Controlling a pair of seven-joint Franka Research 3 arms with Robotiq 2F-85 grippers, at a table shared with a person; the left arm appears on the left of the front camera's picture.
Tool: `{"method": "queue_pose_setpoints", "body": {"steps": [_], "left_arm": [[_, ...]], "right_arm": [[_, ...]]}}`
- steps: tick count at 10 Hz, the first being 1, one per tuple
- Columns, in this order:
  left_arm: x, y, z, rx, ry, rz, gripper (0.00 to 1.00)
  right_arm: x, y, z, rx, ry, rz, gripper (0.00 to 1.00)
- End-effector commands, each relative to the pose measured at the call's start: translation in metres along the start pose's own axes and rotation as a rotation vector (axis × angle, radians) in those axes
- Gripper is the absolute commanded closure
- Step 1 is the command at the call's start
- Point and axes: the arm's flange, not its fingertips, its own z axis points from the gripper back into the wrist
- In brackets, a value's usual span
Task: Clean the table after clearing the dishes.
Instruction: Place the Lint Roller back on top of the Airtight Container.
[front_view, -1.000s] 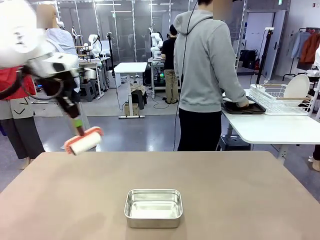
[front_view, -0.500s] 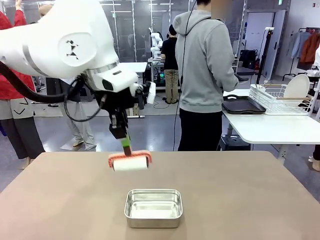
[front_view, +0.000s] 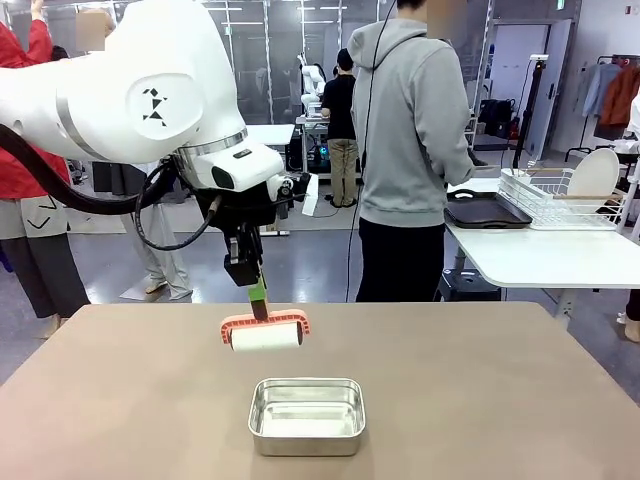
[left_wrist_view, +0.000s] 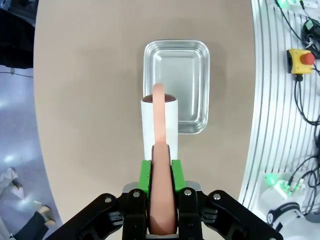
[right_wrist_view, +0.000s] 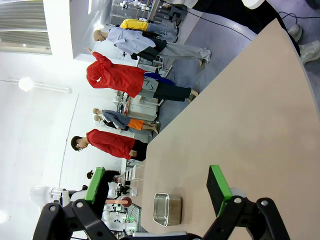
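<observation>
My left gripper (front_view: 257, 289) is shut on the salmon handle of a lint roller (front_view: 265, 335) with a white roll. It holds the roller high over the brown table (front_view: 480, 390), which has a steel pan (front_view: 306, 414) on it. Looking down from the left wrist, the gripper (left_wrist_view: 161, 172) clamps the handle and the roller (left_wrist_view: 160, 125) overlaps the pan's (left_wrist_view: 176, 75) near rim. My right gripper (right_wrist_view: 157, 187) is open, off to the side of the table (right_wrist_view: 250, 115). A dark tray (front_view: 487, 213) and a white plate (front_view: 592, 172) in a wire rack sit on a white side table.
A person in a grey hoodie (front_view: 415, 130) stands with their back turned between the brown table's far edge and the white side table (front_view: 540, 255). Bare tabletop lies on both sides of the pan. Other people stand farther off at the left.
My left arm has swung from the far left to the middle, carrying the roller toward the pan, still high over the table. The person's hand has come off the tray.
</observation>
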Motion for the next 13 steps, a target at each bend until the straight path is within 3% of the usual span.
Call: {"method": "queue_pose_setpoints", "body": {"steps": [1, 2, 4, 10, 13], "left_arm": [[0.002, -0.003, -0.002, -0.005, 0.002, -0.007, 0.8], [0.035, -0.007, -0.021, -0.004, 0.027, -0.12, 0.8], [0.06, 0.001, -0.05, -0.033, 0.069, -0.128, 0.8], [0.071, 0.037, -0.139, -0.131, 0.08, -0.022, 0.8], [0.067, 0.05, -0.176, -0.166, 0.14, 0.008, 0.8]], "right_arm": [[-0.001, 0.003, 0.002, -0.005, 0.014, 0.002, 0.0], [-0.001, 0.003, 0.002, -0.005, 0.014, 0.002, 0.0], [-0.001, 0.003, 0.002, -0.005, 0.014, 0.002, 0.0], [-0.001, 0.003, 0.002, -0.005, 0.014, 0.002, 0.0], [-0.001, 0.003, 0.002, -0.005, 0.014, 0.002, 0.0]]}}
